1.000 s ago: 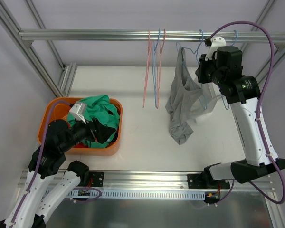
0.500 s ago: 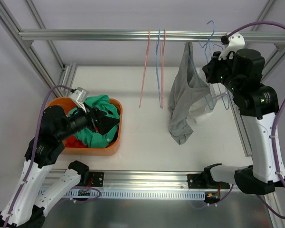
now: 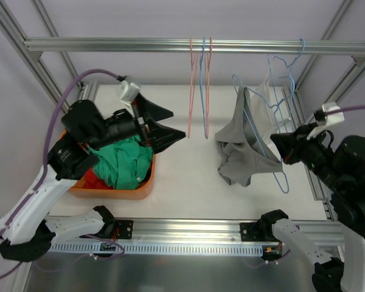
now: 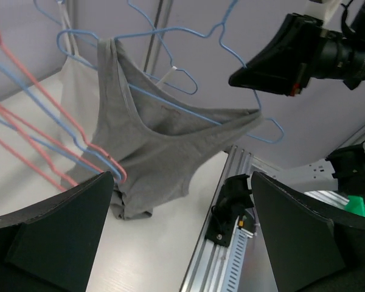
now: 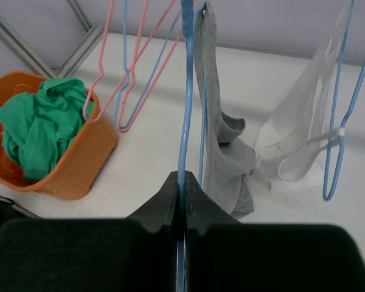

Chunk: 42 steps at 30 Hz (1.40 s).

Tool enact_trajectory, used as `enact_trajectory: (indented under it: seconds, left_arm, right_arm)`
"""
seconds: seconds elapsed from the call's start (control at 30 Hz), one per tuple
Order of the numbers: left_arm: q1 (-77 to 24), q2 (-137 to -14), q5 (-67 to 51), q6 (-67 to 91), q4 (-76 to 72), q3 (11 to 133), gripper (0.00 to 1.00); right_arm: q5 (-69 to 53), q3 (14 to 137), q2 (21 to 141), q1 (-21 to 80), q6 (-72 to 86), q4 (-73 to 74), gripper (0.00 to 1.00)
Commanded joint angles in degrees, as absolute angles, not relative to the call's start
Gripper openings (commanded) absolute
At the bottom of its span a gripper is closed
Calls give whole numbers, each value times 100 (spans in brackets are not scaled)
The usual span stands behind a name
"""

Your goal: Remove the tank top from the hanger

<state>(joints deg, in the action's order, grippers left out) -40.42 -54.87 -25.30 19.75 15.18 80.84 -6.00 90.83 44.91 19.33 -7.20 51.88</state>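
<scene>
Now the right gripper [image 5: 184, 182] is clamped on the blue hanger [image 5: 186, 91], held clear of the rail [image 3: 140, 44], with the grey top [image 5: 216, 140] draped on it. The left gripper [image 4: 182, 176] gapes wide, empty, near the basket [image 3: 147, 182].

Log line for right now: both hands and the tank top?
left hand: open, aimed at tank top | right hand: shut on blue hanger | tank top: on hanger, hem on table

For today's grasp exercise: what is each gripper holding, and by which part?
Right gripper pinches the blue hanger by a straight wire stretch; left gripper, open, holds nothing.
</scene>
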Motion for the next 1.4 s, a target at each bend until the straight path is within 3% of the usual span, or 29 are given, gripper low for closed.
enact_trajectory:
  seconds: [0.0, 0.13, 0.3, 0.43, 0.67, 0.73, 0.87, 0.9, 1.07, 1.23, 1.37]
  left_arm:
    - [-5154, -6396, -1681, 1285, 1046, 8656, 99]
    - [-6079, -7598, -503, 450, 1002, 9498, 99]
    - [-6311, -8524, -88, 176, 914, 10159, 97]
    - [-6311, -8981, 220, 132, 835, 10353, 83]
    - [-6311, -9246, 176, 184, 703, 10406, 41]
    - [-6311, -9237, 106, 185, 686, 10380, 38]
    - [-6311, -9185, 9, 150, 650, 10362, 12]
    - [-6311, -9167, 9, 141, 650, 10362, 0]
    - [-6319, -9079, 323, 272, 589, 10345, 0]
    - [-6319, -8965, 2879, 737, 571, 10301, 0]
    - [-6319, -8973, 3735, 905, 589, 10336, 0]
  right_arm:
    - [-1133, 9070, 4070, 1907, -589, 5413, 0]
    - [-1265, 9420, 3692, 1907, -633, 6089, 0]
    - [-1564, 9975, 3533, 1916, -642, 6802, 0]
    - [-1327, 10239, 3489, 1916, -729, 7232, 0]
    - [-1380, 10547, 3472, 1916, -756, 7365, 0]
    - [-1380, 10521, 3472, 1925, -765, 7365, 0]
    - [-1433, 10538, 3498, 1925, -747, 7348, 0]
    - [-1441, 10547, 3498, 1925, -747, 7330, 0]
    - [-1284, 10381, 3454, 1925, -843, 7330, 0]
    - [-1493, 9731, 3156, 1916, -1046, 7348, 0]
    - [-2230, 9264, 2708, 1916, -1186, 7190, 0]
